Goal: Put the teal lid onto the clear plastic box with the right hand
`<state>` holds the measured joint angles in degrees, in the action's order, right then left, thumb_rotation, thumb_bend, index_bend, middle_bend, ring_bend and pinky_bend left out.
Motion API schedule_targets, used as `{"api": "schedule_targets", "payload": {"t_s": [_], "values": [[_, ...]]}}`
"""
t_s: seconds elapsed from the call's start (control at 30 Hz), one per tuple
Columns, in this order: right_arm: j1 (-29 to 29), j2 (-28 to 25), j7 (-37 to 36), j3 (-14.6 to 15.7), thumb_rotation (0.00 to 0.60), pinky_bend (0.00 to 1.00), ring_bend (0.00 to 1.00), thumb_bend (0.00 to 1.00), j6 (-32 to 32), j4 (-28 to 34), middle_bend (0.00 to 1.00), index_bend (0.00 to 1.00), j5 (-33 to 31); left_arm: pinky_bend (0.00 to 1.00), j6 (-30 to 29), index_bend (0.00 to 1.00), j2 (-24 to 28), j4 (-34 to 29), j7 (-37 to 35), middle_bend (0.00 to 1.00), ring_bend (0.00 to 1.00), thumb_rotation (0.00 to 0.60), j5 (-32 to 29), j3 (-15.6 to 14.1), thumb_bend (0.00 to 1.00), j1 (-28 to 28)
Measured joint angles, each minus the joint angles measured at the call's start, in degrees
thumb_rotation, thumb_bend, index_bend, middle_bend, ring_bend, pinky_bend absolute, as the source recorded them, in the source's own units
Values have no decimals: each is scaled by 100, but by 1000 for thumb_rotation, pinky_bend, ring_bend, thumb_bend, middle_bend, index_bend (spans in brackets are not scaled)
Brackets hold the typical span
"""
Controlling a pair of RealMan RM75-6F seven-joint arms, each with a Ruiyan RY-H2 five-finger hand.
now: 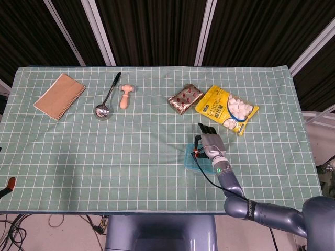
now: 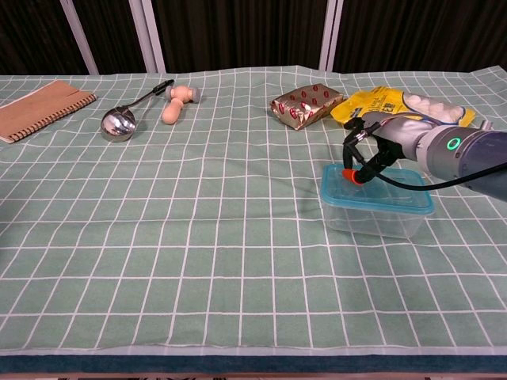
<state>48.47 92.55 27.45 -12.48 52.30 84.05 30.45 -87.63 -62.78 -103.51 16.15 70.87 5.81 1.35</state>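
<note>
The fingers [image 2: 366,162] of the right hand [image 2: 390,136] are curling downward, their tips reaching past the far edge of the teal lid [image 2: 379,189]; nothing is visibly gripped, and contact cannot be confirmed. The lid is lying flat on the clear plastic box [image 2: 372,217], its edges appearing aligned with the box rim, toward the near right part of the surface [image 1: 131,167]. Judged from this, placement is essentially done; remaining work is likely pressing the lid home and withdrawing. The lid's long axis is running roughly parallel to the surface's near edge. The left hand is mostly out of view.
</note>
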Motion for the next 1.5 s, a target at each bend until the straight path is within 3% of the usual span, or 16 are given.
{"api": "schedule_targets", "payload": {"t_s": [0.23, 0.27, 0.4, 0.47, 0.6, 0.8, 1.0, 1.13, 1.33, 1.5], "values": [[35, 42, -12, -1, 600, 0, 0, 567, -12, -27, 4, 686, -71, 0, -5, 77, 0, 8, 0, 0, 0, 600, -4, 7, 321, 2], [32, 42, -42, -26, 600, 0, 0, 567, 14, -18, 3, 648, -50, 0, -6, 77, -1, 11, 1, 0, 0, 600, -2, 6, 321, 3], [-10, 2, -237, -164, 600, 0, 0, 565, 194, 77, 0, 309, 201, 0, -6, 77, -2, 12, -9, 0, 0, 600, 15, -1, 321, 2], [-67, -71, -400, -261, 600, 0, 0, 519, 345, 201, 0, 204, 399, 0, -19, 77, 0, 10, -18, 0, 0, 600, 40, -6, 321, -3], [-233, -287, -742, -442, 600, 0, 0, 352, 641, 591, 0, 103, 752, 0, -25, 77, 1, 5, -31, 0, 0, 600, 61, -18, 321, -10], [-650, -972, -1054, -454, 600, 0, 0, 338, 1111, 1510, 0, 40, 1621, 0, -51, 77, -20, 10, -15, 0, 0, 600, 107, -22, 321, -9], [-1278, -1793, -1391, -18, 600, 0, 0, 337, 1469, 2238, 0, 16, 2830, 0, -129, 77, -37, 52, -36, 0, 0, 600, 189, 9, 321, -5], [-1838, -2237, -1450, 579, 600, 0, 0, 334, 1925, 2322, 0, 0, 3834, 0, -239, 76, -46, 120, -111, 0, 0, 600, 363, 20, 321, -12], [-2936, -2564, -1505, 1475, 600, 0, 0, 334, 3045, 2032, 0, 0, 4912, 0, -330, 76, -53, 196, -246, 0, 0, 600, 700, -48, 321, -29], [-3739, -2531, -1668, 1841, 600, 0, 0, 334, 3972, 1349, 0, 0, 5434, 0, -383, 76, -66, 198, -217, 0, 0, 600, 979, -177, 321, -56]]}}
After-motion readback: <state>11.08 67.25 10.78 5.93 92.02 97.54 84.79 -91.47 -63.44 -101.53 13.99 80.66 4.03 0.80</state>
